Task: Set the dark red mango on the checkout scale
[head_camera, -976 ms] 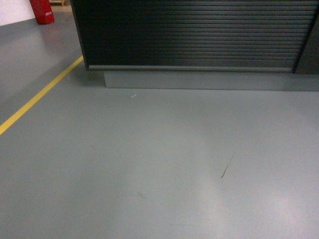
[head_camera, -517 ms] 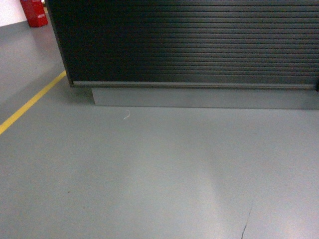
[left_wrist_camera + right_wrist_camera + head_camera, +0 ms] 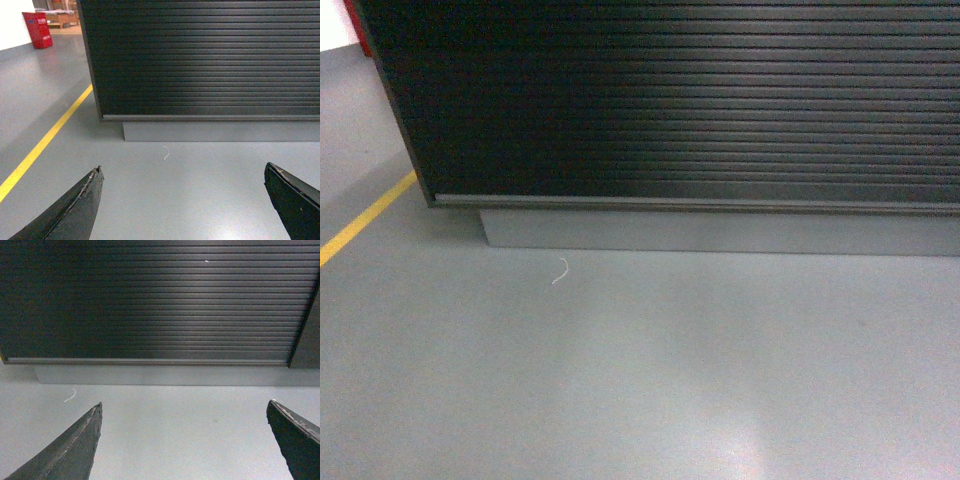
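The checkout's dark ribbed front panel [image 3: 680, 100] fills the top of the head view, standing on a grey plinth [image 3: 720, 232]. It shows too in the left wrist view as the checkout [image 3: 210, 60] and in the right wrist view as the checkout [image 3: 150, 300]. Its top is out of view. The dark red mango and the scale are out of view. My left gripper [image 3: 183, 170] is open over bare grey floor, nothing between its fingers. My right gripper [image 3: 184, 407] is open too, with nothing in it. Neither gripper appears in the head view.
A yellow floor line [image 3: 45, 142] runs along the left of the counter. A red box [image 3: 38, 29] and a wooden pallet [image 3: 62, 17] stand far back left. A small white scrap [image 3: 560, 271] lies on the grey floor near the plinth.
The counter has grown larger and shifted left and lower in the head view, as the base rolled closer. The red box has almost left the head view.
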Motion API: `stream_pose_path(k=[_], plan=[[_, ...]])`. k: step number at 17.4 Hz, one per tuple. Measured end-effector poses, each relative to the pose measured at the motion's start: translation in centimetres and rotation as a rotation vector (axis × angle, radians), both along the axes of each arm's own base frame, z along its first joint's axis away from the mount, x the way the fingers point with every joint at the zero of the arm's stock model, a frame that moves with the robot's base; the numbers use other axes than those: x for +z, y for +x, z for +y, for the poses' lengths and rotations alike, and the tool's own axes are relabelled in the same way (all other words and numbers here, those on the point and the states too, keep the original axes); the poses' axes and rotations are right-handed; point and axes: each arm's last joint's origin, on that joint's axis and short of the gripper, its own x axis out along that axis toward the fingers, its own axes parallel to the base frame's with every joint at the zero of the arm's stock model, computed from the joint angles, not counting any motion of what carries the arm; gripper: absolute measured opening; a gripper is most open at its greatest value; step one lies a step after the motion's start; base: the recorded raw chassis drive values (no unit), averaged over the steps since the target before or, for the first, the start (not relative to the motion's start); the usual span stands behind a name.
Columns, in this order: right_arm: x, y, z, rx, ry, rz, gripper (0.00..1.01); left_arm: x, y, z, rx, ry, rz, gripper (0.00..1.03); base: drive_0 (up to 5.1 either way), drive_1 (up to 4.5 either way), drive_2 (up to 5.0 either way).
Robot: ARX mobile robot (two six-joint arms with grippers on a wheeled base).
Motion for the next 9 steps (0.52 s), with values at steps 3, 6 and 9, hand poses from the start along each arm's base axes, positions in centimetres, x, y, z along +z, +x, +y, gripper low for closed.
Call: stream_pose_path(k=[3, 6, 9], plan=[[0.00, 0.00, 0.00, 0.000, 0.000, 0.000, 0.98, 0.02, 0.00, 0.00, 0.000, 0.000, -0.002, 0.98, 0.0, 4.30, -4.2], [-0.03, 0.00, 0.00, 0.000, 0.000, 0.003, 0.98, 0.01, 0.00, 0.00, 0.000, 0.000, -0.002, 0.98, 0.0, 4.30, -4.2], [-0.01, 0.00, 0.00, 0.000, 0.000, 0.002, 0.98, 0.01, 0.00, 0.00, 0.000, 0.000, -0.001, 0.98, 0.0, 4.30, -4.2]])
